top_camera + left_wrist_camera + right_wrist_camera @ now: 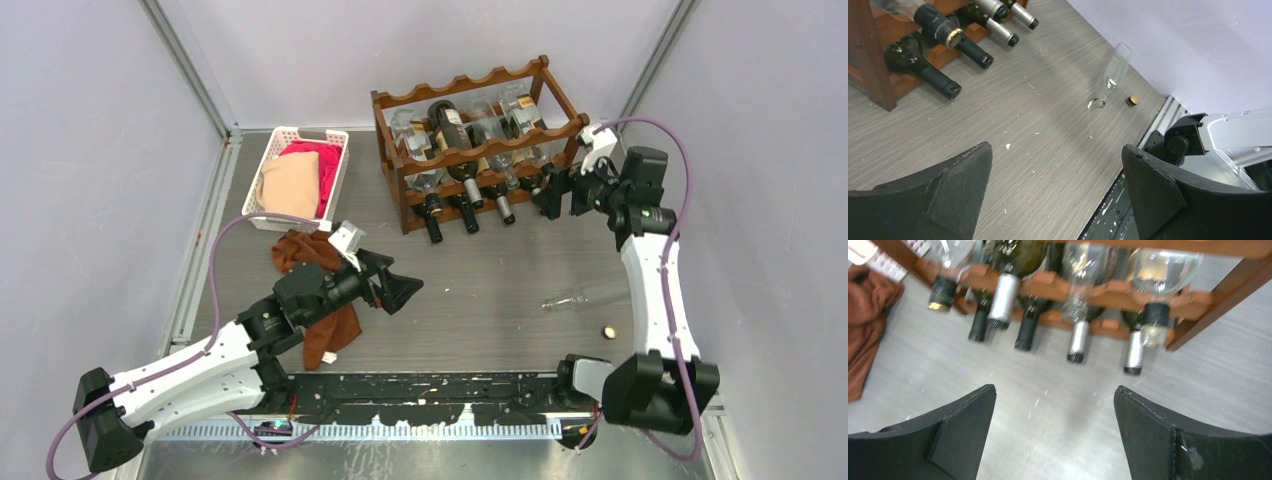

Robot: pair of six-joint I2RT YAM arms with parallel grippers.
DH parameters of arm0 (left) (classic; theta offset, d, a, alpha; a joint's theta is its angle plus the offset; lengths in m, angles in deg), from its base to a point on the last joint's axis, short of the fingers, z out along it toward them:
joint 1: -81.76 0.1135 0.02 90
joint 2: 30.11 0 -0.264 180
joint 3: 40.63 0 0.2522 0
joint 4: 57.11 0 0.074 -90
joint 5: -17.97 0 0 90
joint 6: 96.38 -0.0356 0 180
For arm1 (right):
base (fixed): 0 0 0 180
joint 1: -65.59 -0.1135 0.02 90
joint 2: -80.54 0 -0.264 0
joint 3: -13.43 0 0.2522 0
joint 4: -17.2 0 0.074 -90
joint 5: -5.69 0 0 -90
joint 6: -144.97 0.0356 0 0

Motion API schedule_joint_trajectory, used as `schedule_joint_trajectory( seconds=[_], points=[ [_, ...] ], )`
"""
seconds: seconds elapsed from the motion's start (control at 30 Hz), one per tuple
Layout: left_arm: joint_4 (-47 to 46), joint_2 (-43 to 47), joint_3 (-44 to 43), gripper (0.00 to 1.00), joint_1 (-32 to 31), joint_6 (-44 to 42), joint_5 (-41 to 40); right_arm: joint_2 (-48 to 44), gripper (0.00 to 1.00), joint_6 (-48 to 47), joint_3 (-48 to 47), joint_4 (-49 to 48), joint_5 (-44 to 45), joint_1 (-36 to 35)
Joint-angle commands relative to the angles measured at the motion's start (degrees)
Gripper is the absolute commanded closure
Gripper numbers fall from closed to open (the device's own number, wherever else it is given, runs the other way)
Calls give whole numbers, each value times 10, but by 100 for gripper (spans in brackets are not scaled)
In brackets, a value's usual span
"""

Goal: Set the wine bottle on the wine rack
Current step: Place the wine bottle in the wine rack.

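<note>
The dark reddish-brown wine rack stands at the back centre with several bottles lying on it, necks toward me. A clear empty wine bottle lies on its side on the table at the right; it also shows in the left wrist view. My right gripper is open and empty, high in front of the rack's right end, with bottle necks ahead of it. My left gripper is open and empty over the table's middle, pointing right toward the lying bottle.
A gold bottle cap lies near the clear bottle. A white plastic basket with cloths sits at the back left. A brown cloth lies under the left arm. Grey walls close both sides.
</note>
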Motion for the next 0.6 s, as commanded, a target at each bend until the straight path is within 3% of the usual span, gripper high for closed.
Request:
schedule_joint_trajectory(
  seconds=[0.0,0.23,0.4,0.57],
  points=[
    [-65,24,26,0,4,3,39,-83,5,-82,-22,226,-8,7],
    [-60,58,65,2,4,-1,69,-103,0,-92,28,279,127,35],
    [-62,98,97,4,4,8,63,-67,0,-75,11,322,108,138],
    [-102,116,138,5,4,27,46,-54,0,-12,9,312,193,214]
  ],
)
